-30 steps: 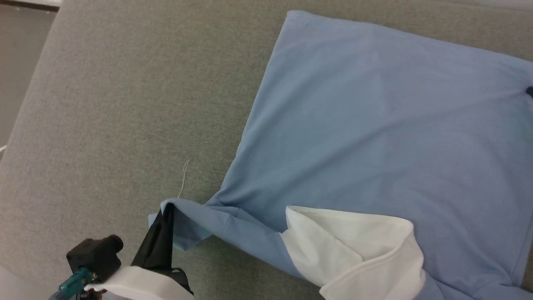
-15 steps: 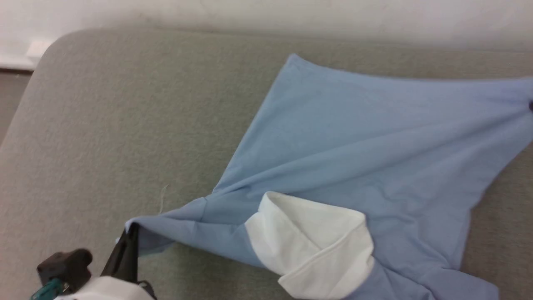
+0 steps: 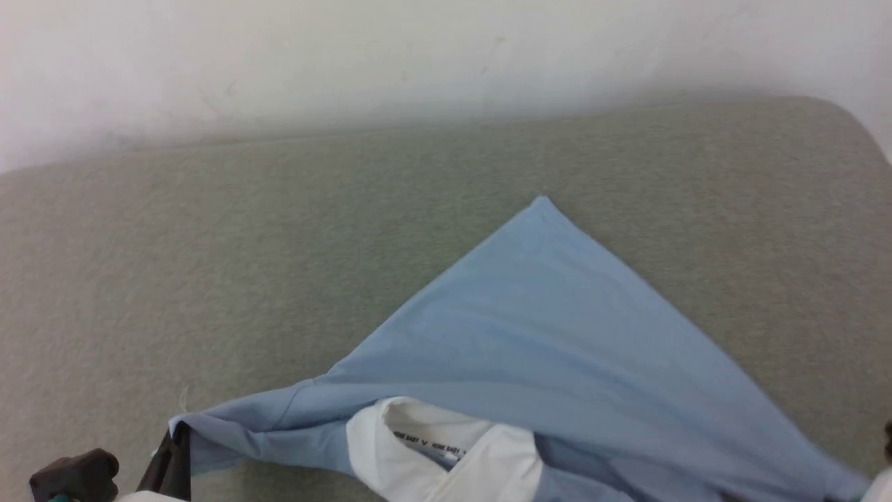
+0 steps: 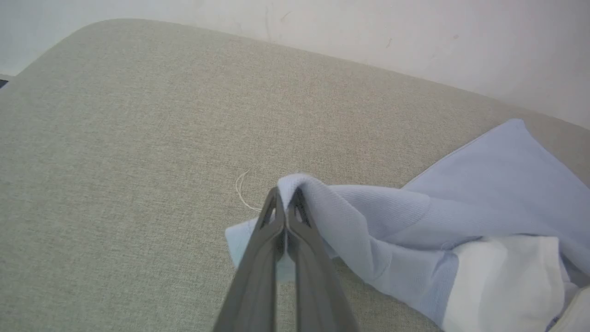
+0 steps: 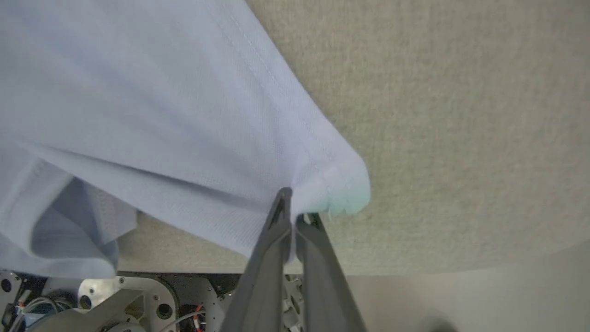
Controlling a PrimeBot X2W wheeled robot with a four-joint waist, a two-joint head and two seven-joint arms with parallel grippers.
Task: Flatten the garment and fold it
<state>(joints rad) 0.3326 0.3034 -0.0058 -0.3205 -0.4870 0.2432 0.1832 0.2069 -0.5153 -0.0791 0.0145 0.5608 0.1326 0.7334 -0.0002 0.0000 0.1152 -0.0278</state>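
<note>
The garment (image 3: 550,328), a light blue polo shirt with a white collar (image 3: 446,453), lies on the grey padded table (image 3: 279,223) and is pulled taut toward the near edge. My left gripper (image 3: 178,436) at the lower left is shut on a sleeve end; the left wrist view shows the cloth (image 4: 350,216) pinched between the fingers of this gripper (image 4: 286,196). In the right wrist view my right gripper (image 5: 295,205) is shut on a hem corner of the garment (image 5: 161,115), lifted above the table's near edge. The far corner points up and away from me.
A pale wall (image 3: 418,49) rises just behind the table's far edge. A loose white thread (image 4: 239,186) lies on the table near the left fingers. The robot's base (image 5: 115,299) shows below the table's near edge in the right wrist view.
The head camera has tilted up, bringing the wall into view. My right gripper has drawn the shirt toward the near edge; its far edge now forms a peak and the collar's inner label shows.
</note>
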